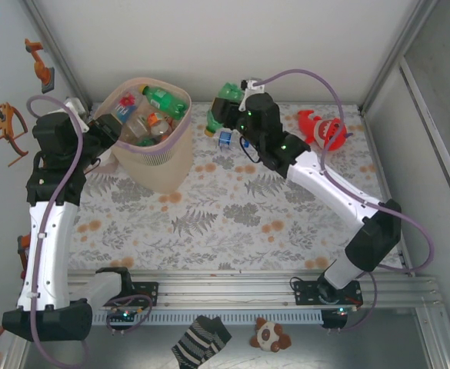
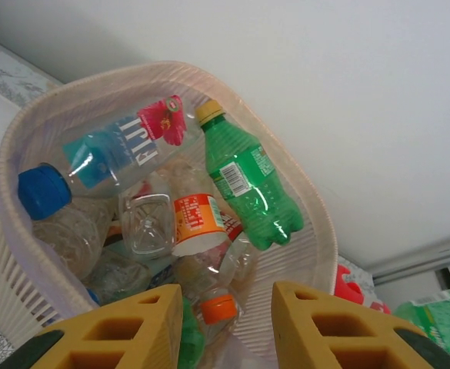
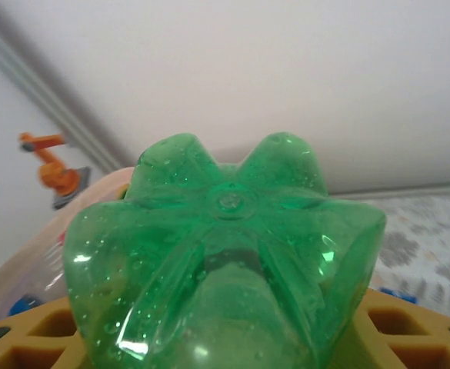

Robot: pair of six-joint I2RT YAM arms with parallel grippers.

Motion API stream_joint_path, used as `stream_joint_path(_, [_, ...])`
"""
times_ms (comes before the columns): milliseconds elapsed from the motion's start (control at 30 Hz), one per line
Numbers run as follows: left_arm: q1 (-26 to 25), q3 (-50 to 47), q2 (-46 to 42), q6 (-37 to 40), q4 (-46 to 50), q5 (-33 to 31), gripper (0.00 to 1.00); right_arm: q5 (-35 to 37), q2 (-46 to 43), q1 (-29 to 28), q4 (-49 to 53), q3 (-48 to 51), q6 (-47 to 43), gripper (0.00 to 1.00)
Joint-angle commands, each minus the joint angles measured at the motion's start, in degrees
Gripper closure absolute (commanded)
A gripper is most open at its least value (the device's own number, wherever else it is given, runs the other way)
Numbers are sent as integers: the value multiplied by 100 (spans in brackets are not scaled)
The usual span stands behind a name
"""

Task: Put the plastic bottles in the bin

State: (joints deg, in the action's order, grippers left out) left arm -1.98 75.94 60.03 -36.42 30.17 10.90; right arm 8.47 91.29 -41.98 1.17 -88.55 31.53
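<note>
Plastic bottles: a heap already lies inside the bin, clear and green, with blue and orange caps.
Right end effector: mine, closed on the green bottle, which I hold above the tabletop to the right of the bin.
Left end effector: fingers apart, nothing between them, poised over the bin's mouth.
Loose bottle: none on the tabletop.
Progress: mostly done, I judge — only the held bottle remains.

bottle neck hidden, bin base seemingly cropped

White-black arms, seemingly lilac cables
</note>
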Motion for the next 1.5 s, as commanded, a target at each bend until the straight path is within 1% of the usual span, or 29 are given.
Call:
stream_joint_path(0, [94, 52, 9, 160, 178, 13, 65, -816, -130, -120, -947, 70, -956, 55])
stream_joint_path(100, [153, 52, -4, 192, 288, 18, 66, -1178, -38, -275, -1421, 8, -1403, 56])
stream_joint_path(167, [196, 61, -12, 215, 372, 18, 69, -1334, 48, -352, -1679, -71, -1508, 56])
stream_joint_path(233, [245, 61, -37, 215, 464, -15, 71, -1559, 190, -398, -1971, -178, -1526, 57])
stream_joint_path(333, [349, 52, -80, 218, 582, -43, 72, -1909, 462, -449, -2288, -389, -1475, 58])
stream_joint_path(533, [520, 41, -170, 255, 739, -18, 70, -2367, 1127, -602, -3017, -850, -1308, 58])
stream_joint_path(633, [573, 52, -226, 281, 810, -15, 69, -2445, 1558, -684, -3355, -1123, -1186, 58])
stream_joint_path(900, [663, 68, -342, 355, 910, 3, 66, -2618, 2605, -903, -3793, -1915, -964, 58])
stream_joint_path(1133, [690, 96, -334, 380, 922, 77, 66, -2460, 3446, -1027, -3650, -2721, -1008, 57])
stream_joint_path(1267, [716, 155, -325, 424, 947, 89, 66, -2449, 3818, -1066, -3448, -3088, -1000, 53])
stream_joint_path(1300, [721, 187, -317, 440, 957, 84, 66, -2434, 3864, -1074, -3383, -3134, -1016, 50])
stream_joint_path(1367, [727, 227, -308, 442, 958, 88, 66, -2418, 3912, -1095, -3270, -3190, -1051, 41])
stream_joint_path(1467, [734, 284, -299, 434, 904, 120, 66, -2429, 3877, -1109, -3155, -3150, -1070, 32])
